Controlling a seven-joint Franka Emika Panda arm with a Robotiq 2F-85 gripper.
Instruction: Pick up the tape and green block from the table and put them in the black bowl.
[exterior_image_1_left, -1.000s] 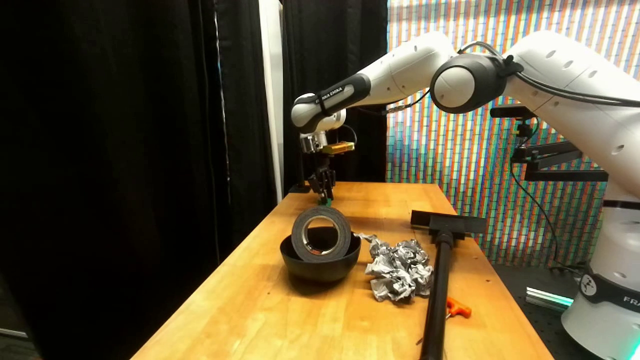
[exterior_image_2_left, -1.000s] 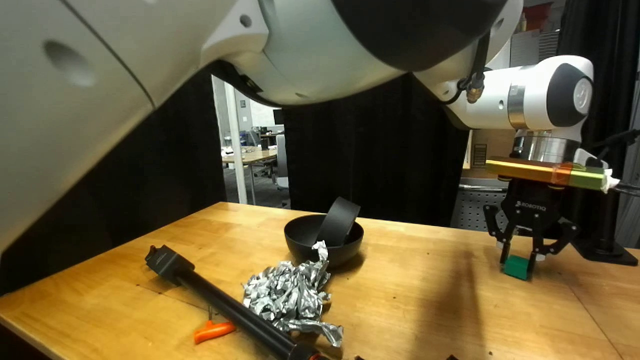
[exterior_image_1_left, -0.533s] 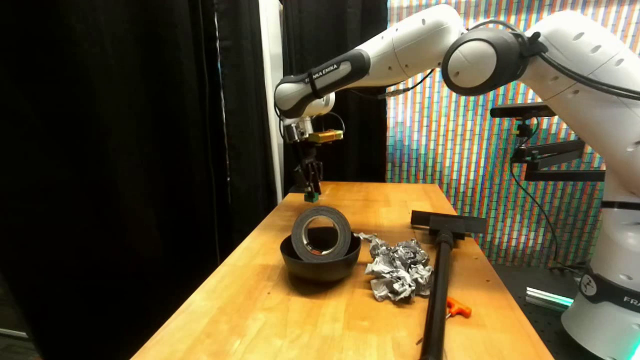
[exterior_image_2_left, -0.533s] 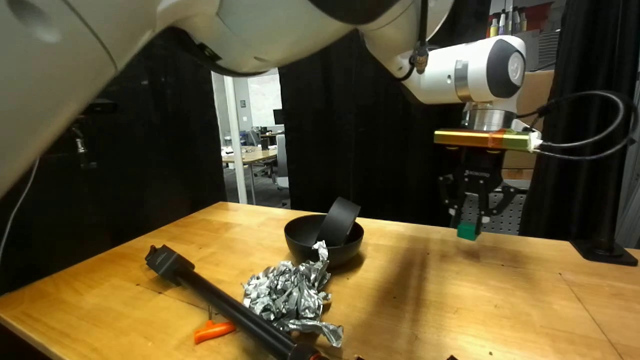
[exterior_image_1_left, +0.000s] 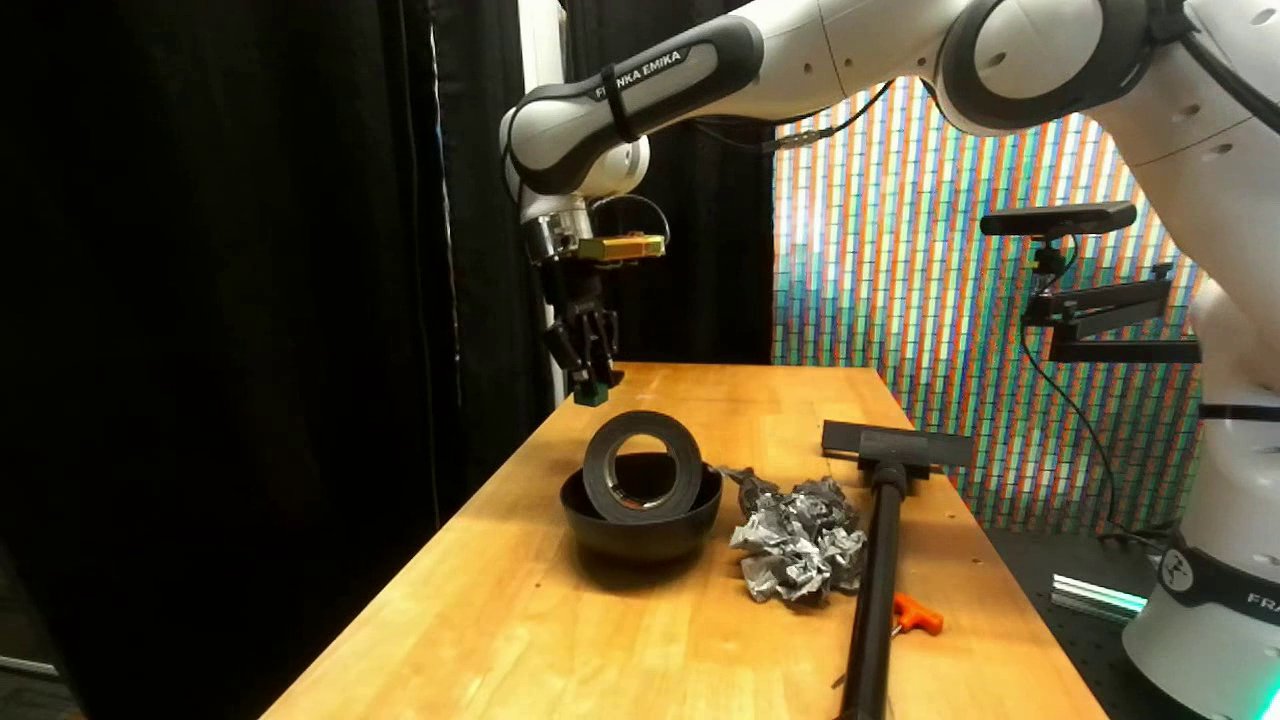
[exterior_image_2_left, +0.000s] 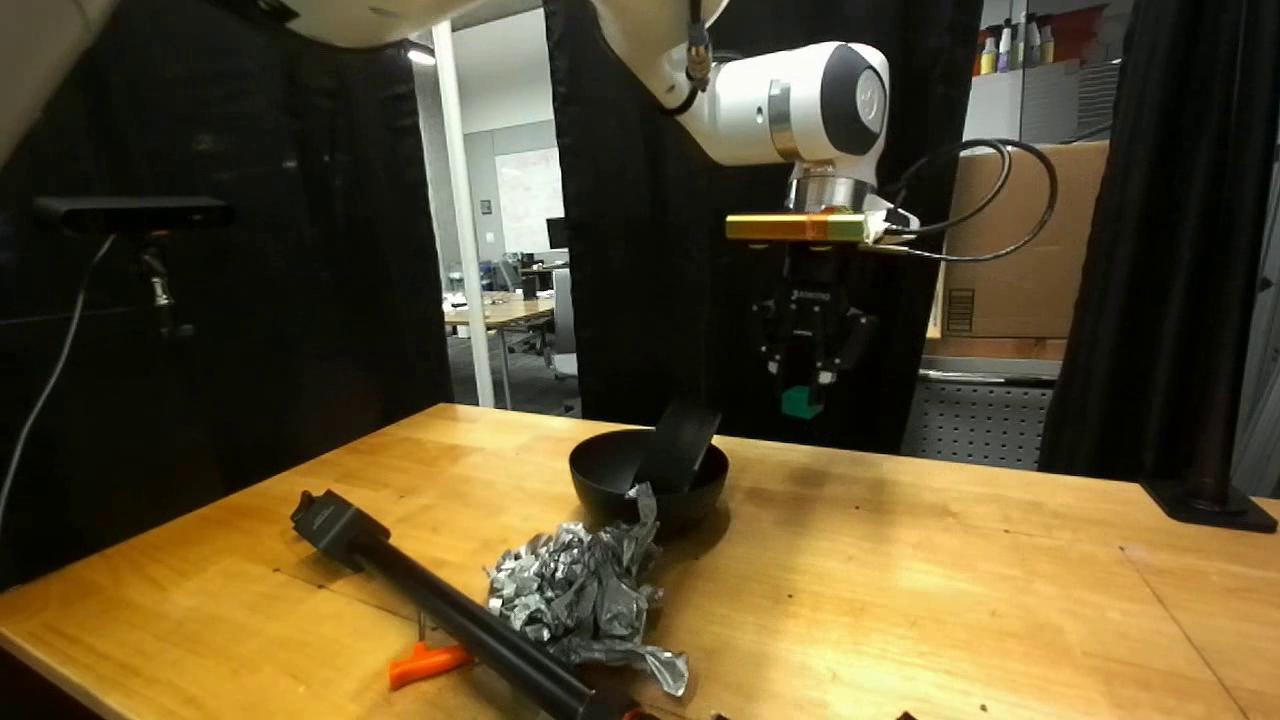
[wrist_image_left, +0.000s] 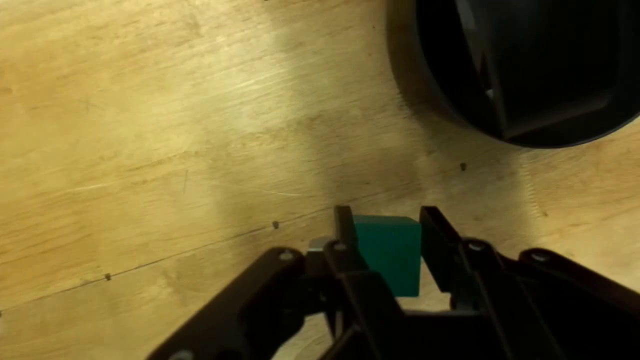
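Observation:
My gripper (wrist_image_left: 386, 212) is shut on the green block (wrist_image_left: 392, 255), one finger on each side. In both exterior views the block (exterior_image_1_left: 591, 394) (exterior_image_2_left: 801, 402) hangs in the air above the table, apart from the bowl. The black bowl (exterior_image_1_left: 640, 540) (exterior_image_2_left: 612, 497) stands upright on the table. The roll of black tape (exterior_image_1_left: 597, 472) (exterior_image_2_left: 680, 445) leans tilted inside it, rising above the rim. In the wrist view the bowl (wrist_image_left: 550, 144) is at the top right, partly cut off, with the tape (wrist_image_left: 555, 60) in it, ahead and right of the fingers.
Crumpled silver foil (exterior_image_1_left: 800, 545) (exterior_image_2_left: 580, 590) lies beside the bowl. A black tool with a long handle (exterior_image_1_left: 878, 570) (exterior_image_2_left: 470, 610) lies past the foil, with an orange-handled tool (exterior_image_1_left: 917, 615) (exterior_image_2_left: 428, 664) by it. A black post base (exterior_image_2_left: 1205, 507) stands at the table's far end.
My gripper has lifted the green block off the table and carried it up and toward the bowl. The bowl, tape and foil have stayed in place.

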